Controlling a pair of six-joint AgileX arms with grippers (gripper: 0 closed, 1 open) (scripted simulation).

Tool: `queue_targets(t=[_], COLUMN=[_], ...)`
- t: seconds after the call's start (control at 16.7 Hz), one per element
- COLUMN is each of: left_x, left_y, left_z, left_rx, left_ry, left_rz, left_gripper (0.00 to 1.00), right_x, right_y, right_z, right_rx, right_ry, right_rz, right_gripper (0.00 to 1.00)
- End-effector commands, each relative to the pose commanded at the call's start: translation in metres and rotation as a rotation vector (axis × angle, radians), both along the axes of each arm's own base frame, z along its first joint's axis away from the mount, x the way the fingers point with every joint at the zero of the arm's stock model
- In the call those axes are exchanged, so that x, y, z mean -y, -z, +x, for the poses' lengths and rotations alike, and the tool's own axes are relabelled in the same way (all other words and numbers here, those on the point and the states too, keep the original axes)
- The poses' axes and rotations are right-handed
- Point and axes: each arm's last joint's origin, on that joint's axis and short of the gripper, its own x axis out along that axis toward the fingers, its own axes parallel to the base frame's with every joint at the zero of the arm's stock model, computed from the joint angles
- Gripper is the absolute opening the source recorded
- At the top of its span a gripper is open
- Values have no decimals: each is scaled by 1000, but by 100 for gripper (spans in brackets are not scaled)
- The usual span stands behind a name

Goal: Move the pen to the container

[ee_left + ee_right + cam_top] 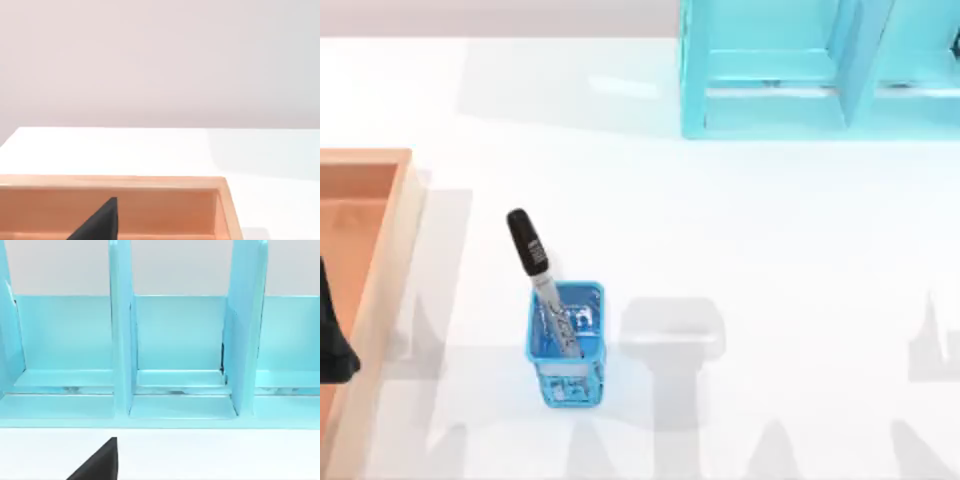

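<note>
The pen (pixel 542 282) has a black cap and a grey-white printed barrel. It stands in a small blue mesh cup (pixel 567 345) near the table's front middle, leaning so that its cap points to the back left. The container (pixel 382 255), a shallow orange-brown wooden box with light rims, lies at the table's left edge. In the left wrist view the container (pixel 150 210) sits just below the camera. My left gripper (pixel 332 335) hangs over the container as a dark shape, well left of the pen. A dark tip of my right gripper (pixel 100 462) faces the shelf.
A teal shelf unit (pixel 790 70) with upright dividers stands at the back right; in the right wrist view the shelf unit (pixel 175 355) is straight ahead. White tabletop (pixel 740 230) lies between cup, container and shelf.
</note>
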Motion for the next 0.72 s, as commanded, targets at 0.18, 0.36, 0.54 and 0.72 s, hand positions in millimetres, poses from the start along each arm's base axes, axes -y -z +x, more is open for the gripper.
queue_targets(t=[0.18,0.36,0.54,0.72], left_x=[0,2,7,13], left_y=[3,16,25,28], left_z=[1,7,15,22], left_rx=[-12,-75,-125,-142], left_ry=[4,42,113,212], left_rz=[-4,-36,-93,-162], left_gripper=[100,100,100,100], right_x=[0,0,0,0], right_y=[0,0,0,0], right_z=[0,0,0,0], right_rx=[0,0,0,0], right_ry=[0,0,0,0], right_rz=[0,0,0,0], right_gripper=[100,100,100,100])
